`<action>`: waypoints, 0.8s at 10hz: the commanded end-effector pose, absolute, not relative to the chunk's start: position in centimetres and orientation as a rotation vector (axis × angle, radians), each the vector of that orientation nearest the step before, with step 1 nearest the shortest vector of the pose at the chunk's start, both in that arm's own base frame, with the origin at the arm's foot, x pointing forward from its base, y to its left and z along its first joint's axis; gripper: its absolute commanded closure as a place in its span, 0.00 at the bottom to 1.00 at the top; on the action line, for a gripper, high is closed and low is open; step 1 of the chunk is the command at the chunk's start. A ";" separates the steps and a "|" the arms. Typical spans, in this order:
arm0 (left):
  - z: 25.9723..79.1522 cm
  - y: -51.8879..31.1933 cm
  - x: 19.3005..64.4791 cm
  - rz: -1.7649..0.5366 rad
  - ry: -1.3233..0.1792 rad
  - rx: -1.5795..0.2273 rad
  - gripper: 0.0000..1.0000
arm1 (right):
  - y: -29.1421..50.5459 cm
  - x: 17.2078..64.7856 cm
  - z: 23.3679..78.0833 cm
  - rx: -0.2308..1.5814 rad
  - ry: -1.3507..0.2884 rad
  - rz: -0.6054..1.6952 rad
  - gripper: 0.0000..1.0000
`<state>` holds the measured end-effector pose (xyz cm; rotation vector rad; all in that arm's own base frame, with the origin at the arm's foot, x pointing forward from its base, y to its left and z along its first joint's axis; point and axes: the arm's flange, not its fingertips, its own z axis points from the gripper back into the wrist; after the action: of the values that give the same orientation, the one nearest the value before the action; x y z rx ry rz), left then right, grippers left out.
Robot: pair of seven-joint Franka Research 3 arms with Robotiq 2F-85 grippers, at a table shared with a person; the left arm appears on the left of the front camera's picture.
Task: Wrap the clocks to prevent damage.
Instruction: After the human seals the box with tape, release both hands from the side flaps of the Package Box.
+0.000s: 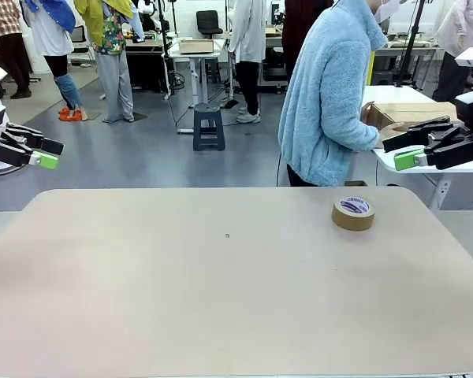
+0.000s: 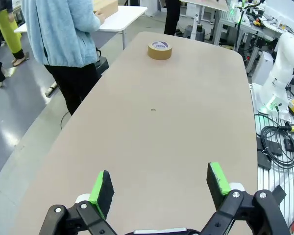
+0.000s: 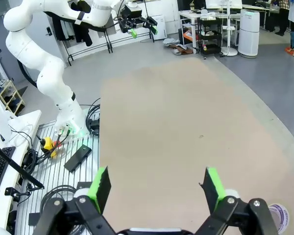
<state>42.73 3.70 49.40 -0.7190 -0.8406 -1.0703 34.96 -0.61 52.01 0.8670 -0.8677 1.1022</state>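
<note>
Tape: round roll of brown packing tape with a white printed core label (image 1: 353, 213), lying flat on the table, right of centre in the front view and near the far edge; in the left wrist view it sits at the upper middle of the frame (image 2: 159, 50); in the right wrist view only a sliver of it peeks in at the lower right corner (image 3: 279, 217).
Table: wide beige tabletop with rounded corners (image 1: 221, 299); a tiny dark speck lies near its middle.
Person: figure in a fluffy light-blue jacket and dark trousers (image 1: 327, 94), standing just beyond the table's far edge, above the tape in the front view, turned toward a white side table at the right, hand at a cardboard box (image 1: 394, 114) there.
Left gripper: black two-finger gripper with green pads (image 1: 41, 153) at the left edge of the front view, held above the table's level and well apart from the tape; fingers spread wide and grasping nothing, as the left wrist view shows (image 2: 159, 183).
Right gripper: matching gripper (image 1: 414, 151) at the right edge of the front view, above and right of the tape, not touching it; fingers released wide, nothing between them (image 3: 157, 186).
</note>
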 end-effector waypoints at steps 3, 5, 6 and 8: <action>49.5 3.8 42.7 -1.060 -0.841 -0.721 0.00 | -0.5 34.9 52.1 0.878 -0.883 1.108 0.00; 49.5 3.8 42.7 -1.060 -0.841 -0.721 0.00 | -0.5 34.9 52.1 0.878 -0.883 1.108 0.00; 49.5 3.8 42.7 -1.060 -0.841 -0.721 0.00 | -0.5 34.9 52.1 0.878 -0.883 1.108 0.00; 49.5 3.8 42.7 -1.060 -0.841 -0.721 0.00 | -0.5 34.9 52.1 0.878 -0.883 1.108 0.00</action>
<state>42.73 3.70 49.40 -0.7190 -0.8406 -1.0702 34.95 -0.53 52.01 0.8676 -0.8661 1.1043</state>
